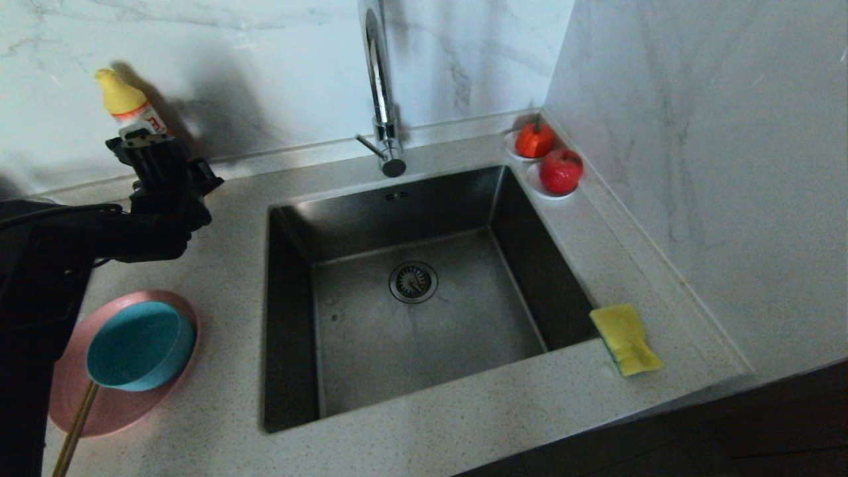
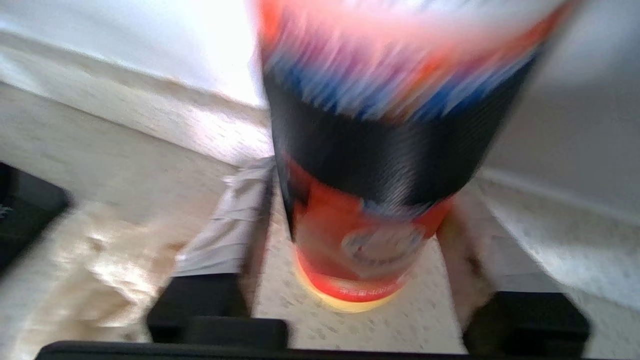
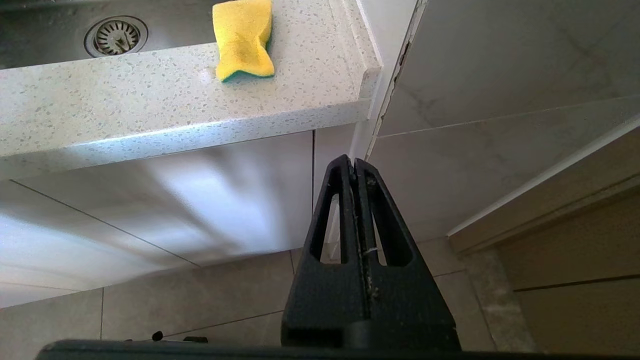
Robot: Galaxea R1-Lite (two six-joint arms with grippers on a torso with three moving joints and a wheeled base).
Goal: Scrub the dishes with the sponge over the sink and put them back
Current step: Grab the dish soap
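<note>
On the counter left of the sink [image 1: 371, 358], a teal bowl [image 1: 139, 344] sits on the pink plate [image 1: 99, 414], with wooden chopsticks [image 1: 76, 424] leaning out from under the bowl. The yellow sponge [image 1: 625, 338] [image 3: 243, 40] lies on the counter at the sink's front right corner. My left gripper [image 1: 142, 142] [image 2: 355, 225] is at the back left, open around a red-labelled, yellow-capped soap bottle [image 1: 126, 103] [image 2: 370, 200] that stands on the counter between the fingers. My right gripper [image 3: 354, 162] hangs shut and empty below the counter's front edge.
A chrome faucet [image 1: 381, 86] rises behind the basin, which has a round drain strainer [image 1: 413, 281]. Two red fruits [image 1: 534, 139] [image 1: 560, 170] sit on small white saucers in the back right corner. A beige paper wad [image 2: 100, 260] lies beside the bottle. Marble walls close the back and right.
</note>
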